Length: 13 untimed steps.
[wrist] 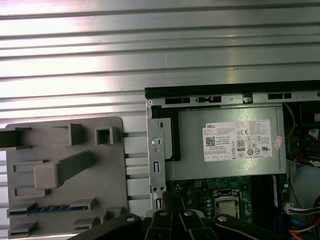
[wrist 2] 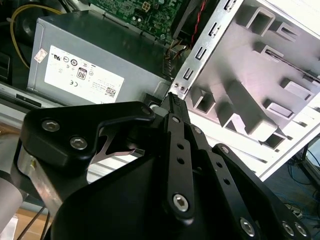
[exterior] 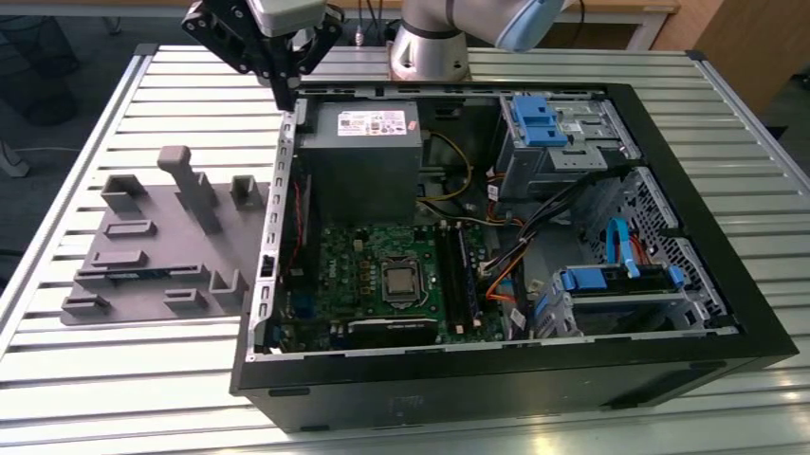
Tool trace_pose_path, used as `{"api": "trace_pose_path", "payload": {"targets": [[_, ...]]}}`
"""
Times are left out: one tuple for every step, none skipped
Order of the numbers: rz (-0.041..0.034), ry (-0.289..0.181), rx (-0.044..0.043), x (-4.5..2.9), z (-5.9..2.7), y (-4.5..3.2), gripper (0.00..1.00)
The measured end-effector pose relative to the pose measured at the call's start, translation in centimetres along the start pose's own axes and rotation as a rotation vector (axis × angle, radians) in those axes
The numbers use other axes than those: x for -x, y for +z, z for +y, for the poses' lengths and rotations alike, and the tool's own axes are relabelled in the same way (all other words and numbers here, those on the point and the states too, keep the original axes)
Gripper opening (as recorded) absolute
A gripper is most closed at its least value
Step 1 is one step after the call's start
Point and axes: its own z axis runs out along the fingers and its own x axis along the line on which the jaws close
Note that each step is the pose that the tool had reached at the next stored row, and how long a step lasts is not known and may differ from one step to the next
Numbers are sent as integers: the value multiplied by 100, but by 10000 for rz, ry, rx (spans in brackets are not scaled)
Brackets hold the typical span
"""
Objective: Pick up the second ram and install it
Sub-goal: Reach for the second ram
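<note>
Claw (exterior: pixel 288 95) held clenched, empty | second ram (wrist: pixel 50 208) seated in tray (exterior: pixel 152 305), offset toward exterior view's left | long axis set square to case wall (exterior: pixel 281 190)

We find the gripper (exterior: pixel 290 102) hemmed just above the case's side wall (exterior: pixel 281 180), the power supply (exterior: pixel 360 166) close on the exterior view's right, the upright posts of the grey tray (exterior: pixel 158 270) on its left, and bare ribbed table (exterior: pixel 190 95) open at the far left.
</note>
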Motion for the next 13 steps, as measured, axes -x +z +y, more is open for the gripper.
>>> {"api": "trace_pose_path", "payload": {"targets": [[0, 0, 1, -6, 0, 0, 11], [0, 0, 1, -13, -1, 0, 11], [0, -1, 1, -19, -1, 0, 11], [0, 0, 0, -25, -2, 0, 11], [0, 0, 1, -31, -2, 0, 11], [0, -1, 0, -37, -3, 0, 11], [0, 0, 0, -43, -3, 0, 11], [0, -1, 1, -50, -4, 0, 11], [0, -1, 1, -56, -4, 0, 11], [0, -1, 0, -62, -5, 0, 11], [0, 0, 0, -69, -5, -1, 11], [0, 0, 0, -75, -6, 0, 11], [0, -1, 0, -81, -6, -1, 11]]}}
